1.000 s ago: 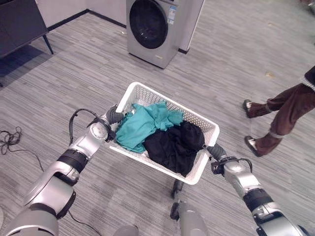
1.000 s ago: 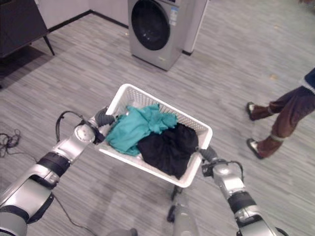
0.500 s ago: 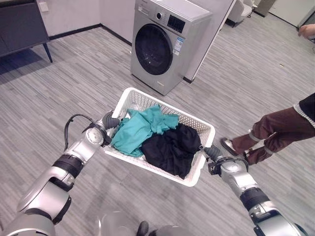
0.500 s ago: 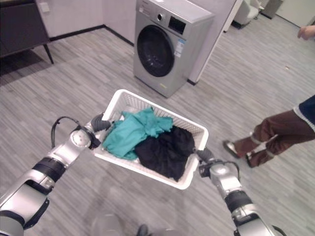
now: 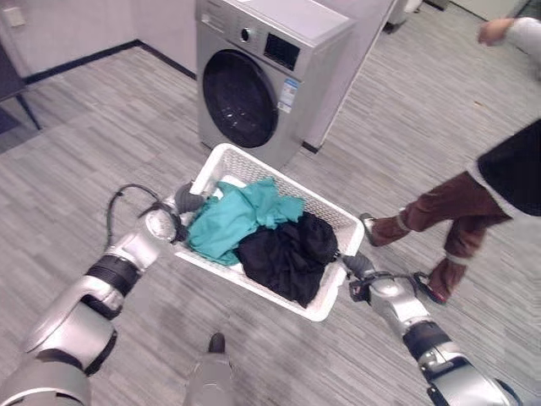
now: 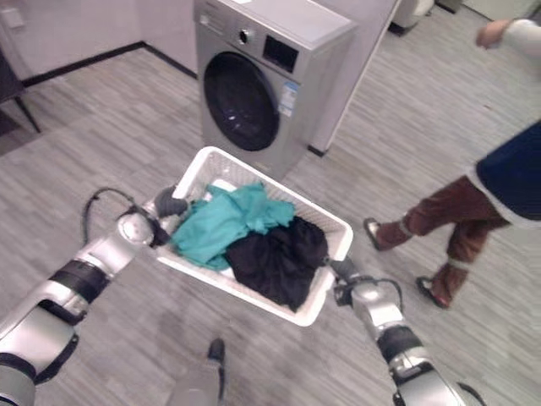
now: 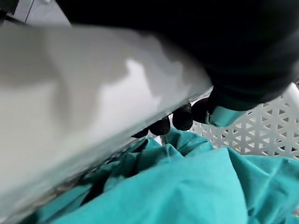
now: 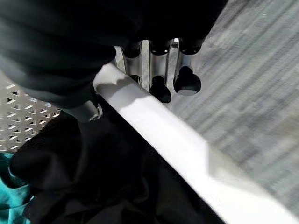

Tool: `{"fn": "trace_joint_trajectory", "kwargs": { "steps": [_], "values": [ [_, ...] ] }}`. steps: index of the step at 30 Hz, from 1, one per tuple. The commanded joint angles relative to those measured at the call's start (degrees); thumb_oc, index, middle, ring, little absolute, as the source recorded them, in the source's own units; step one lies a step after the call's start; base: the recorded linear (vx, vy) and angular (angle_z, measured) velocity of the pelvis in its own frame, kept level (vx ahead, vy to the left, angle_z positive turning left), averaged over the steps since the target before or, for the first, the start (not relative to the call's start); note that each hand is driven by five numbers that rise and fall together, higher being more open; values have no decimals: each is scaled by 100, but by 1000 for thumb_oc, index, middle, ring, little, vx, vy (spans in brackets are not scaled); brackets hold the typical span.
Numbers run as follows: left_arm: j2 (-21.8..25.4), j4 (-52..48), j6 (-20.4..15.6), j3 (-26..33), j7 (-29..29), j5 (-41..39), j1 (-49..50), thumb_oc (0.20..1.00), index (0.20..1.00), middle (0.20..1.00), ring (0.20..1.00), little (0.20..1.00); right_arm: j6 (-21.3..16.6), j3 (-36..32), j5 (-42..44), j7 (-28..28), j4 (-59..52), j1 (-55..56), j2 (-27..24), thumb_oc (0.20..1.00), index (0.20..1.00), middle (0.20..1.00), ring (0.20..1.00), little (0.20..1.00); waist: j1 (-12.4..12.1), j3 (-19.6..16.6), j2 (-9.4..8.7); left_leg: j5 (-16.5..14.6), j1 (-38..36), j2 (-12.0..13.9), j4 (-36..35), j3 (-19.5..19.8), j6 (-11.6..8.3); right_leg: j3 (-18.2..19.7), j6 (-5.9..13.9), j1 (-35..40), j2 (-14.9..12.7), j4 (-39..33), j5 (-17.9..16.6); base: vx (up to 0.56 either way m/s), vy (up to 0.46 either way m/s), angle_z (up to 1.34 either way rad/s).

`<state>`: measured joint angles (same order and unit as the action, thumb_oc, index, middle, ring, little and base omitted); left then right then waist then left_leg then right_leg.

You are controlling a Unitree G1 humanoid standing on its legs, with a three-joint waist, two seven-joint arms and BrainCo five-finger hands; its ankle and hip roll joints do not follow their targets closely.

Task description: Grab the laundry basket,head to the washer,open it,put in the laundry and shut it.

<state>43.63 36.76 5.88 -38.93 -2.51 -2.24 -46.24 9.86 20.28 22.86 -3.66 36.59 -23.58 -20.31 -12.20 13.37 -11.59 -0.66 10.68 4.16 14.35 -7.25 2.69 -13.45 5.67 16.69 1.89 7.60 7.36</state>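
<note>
White laundry basket (image 5: pixel 340 222) carried between both hands: left hand (image 5: pixel 187 200) and right hand (image 5: pixel 358 264) each clenched on its rim. Washer (image 5: pixel 254 80) at 12 o'clock, door shut.

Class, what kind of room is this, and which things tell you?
Probably a home-style laundry area: a front-loading washer stands by the wall on a grey plank floor, with a basket of clothes.

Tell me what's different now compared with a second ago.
The washer now sits closer ahead; the person stands nearer the basket's right side. Both the left hand and right hand still grip the white laundry basket, teal and black clothes inside.
</note>
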Motion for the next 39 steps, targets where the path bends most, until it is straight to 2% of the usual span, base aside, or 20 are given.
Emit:
{"fn": "trace_joint_trajectory", "kwargs": {
  "steps": [1, 2, 3, 4, 5, 6, 10, 11, 12, 15, 17, 18, 28, 35, 39],
  "values": [
    [-168, -142, -347, 258, -196, -16, -373, 200, 200, 200, 200, 200, -674, -463, 134, 78, -602, -186, -238, 200, 200, 200, 200, 200, -85, -476, 171, 599, -129, 47, -1188, 42, -26, -136, 663, -900, -472, 2403, -950, 443, 247, -50],
    [-169, -144, -346, 261, -195, -16, -372, 200, 200, 200, 200, 200, -672, -463, 133, 77, -605, -185, -240, 200, 200, 200, 200, 200, -90, -495, 183, 606, -103, 66, -1184, 40, -27, -131, 656, -931, -457, 2409, -960, 195, 173, -4],
    [-179, -165, -335, 290, -256, -20, -339, 200, 200, 200, 200, 200, -678, -470, 91, 33, -643, -209, -202, 200, 200, 200, 200, 200, 13, -430, 244, 459, -266, 23, -1117, 33, 94, -88, 710, -1151, -611, 2971, -1196, 166, 180, -1],
    [-203, -165, -344, 326, -254, -45, -262, 200, 200, 200, 200, 200, -729, -493, 84, 29, -653, -218, -150, 200, 200, 200, 200, 200, 65, -421, 348, 390, -373, 28, -1130, 24, 170, -66, 714, -1374, -677, 3381, -1270, 362, 309, 11],
    [-267, -246, -325, 390, -263, -76, -161, 200, 200, 200, 200, 200, -735, -617, 31, -26, -720, -148, -90, 200, 200, 200, 200, 200, 148, -390, 483, 298, -697, -8, -1296, 53, 275, -242, 703, -1692, -955, 3664, -1098, 389, 273, 5],
    [-297, -264, -313, 402, -252, -81, -131, 200, 200, 200, 200, 200, -736, -671, 16, -29, -748, -106, -93, 200, 200, 200, 200, 200, 179, -383, 528, 254, -862, -44, -1406, 57, 280, -410, 670, -1726, -1168, 3449, -927, 304, 181, -5],
    [-300, -265, -312, 405, -252, -81, -130, 200, 200, 200, 200, 200, -734, -671, 16, -29, -751, -104, -96, 200, 200, 200, 200, 200, 194, -387, 546, 276, -861, -26, -1424, 75, 273, -437, 656, -1715, -1149, 3425, -942, 121, 4, 14],
    [-416, -365, -328, 398, -142, -102, -95, 200, 200, 200, 200, 200, -717, -836, 0, -5, -807, 26, -240, 200, 200, 200, 200, 200, 165, -443, 646, 54, -1099, -28, -1521, 148, 116, -931, 362, -1601, -1585, 1468, -294, 432, -92, 12],
    [-427, -355, -349, 396, -147, -95, -105, 200, 200, 200, 200, 200, -726, -888, 61, -14, -770, 51, -259, 200, 200, 200, 200, 200, 183, -446, 684, 9, -1086, 21, -1476, 252, 58, -942, 348, -1501, -1603, 863, -426, 432, -92, 8],
    [-427, -354, -350, 397, -147, -95, -105, 200, 200, 200, 200, 200, -726, -887, 61, -14, -770, 51, -260, 200, 200, 200, 200, 200, 187, -442, 688, 8, -1089, 23, -1475, 256, 57, -947, 348, -1492, -1599, 854, -430, 40, -38, 27],
    [-542, -329, -389, 437, -175, -23, -100, 200, 200, 200, 200, 200, -747, -1027, 338, 57, -820, 152, -239, 200, 200, 200, 200, 200, 235, -431, 674, -121, -1099, 24, -1388, 379, -11, -594, 434, -1500, -1734, -129, -838, 254, -187, 32],
    [-676, -280, -405, 516, -190, 38, 23, 200, 200, 200, 200, 200, -780, -1090, 536, 74, -749, 264, -175, 200, 200, 200, 200, 200, 212, -560, 554, -115, -1180, -60, -1481, 309, -35, -578, 586, -1355, -1660, -408, -1203, 318, -207, 57],
    [-875, -312, -446, 602, -200, -67, 190, 200, 200, 200, 200, 200, -927, -1315, 869, 141, -973, 711, -189, 200, 200, 200, 200, 200, 250, -748, 538, -29, -1324, -14, -1839, 653, -223, -955, 586, -1032, -1365, -792, -984, 87, -59, 21],
    [-875, -344, -442, 627, -181, -87, 256, 200, 200, 200, 200, 200, -961, -1356, 924, 141, -892, 793, -197, 200, 200, 200, 200, 200, 231, -771, 537, -24, -1338, -1, -1873, 720, -249, -1014, 570, -980, -1323, -861, -937, 13, -14, 1],
    [-851, -309, -447, 666, -176, -88, 291, 200, 200, 200, 200, 200, -883, -1341, 1282, 308, -665, 899, -139, 200, 200, 200, 200, 200, 182, -805, 527, -4, -1350, 30, -1914, 770, -300, -1074, 548, -890, -1273, -975, -890, 9, -19, -3]
  ]
}}
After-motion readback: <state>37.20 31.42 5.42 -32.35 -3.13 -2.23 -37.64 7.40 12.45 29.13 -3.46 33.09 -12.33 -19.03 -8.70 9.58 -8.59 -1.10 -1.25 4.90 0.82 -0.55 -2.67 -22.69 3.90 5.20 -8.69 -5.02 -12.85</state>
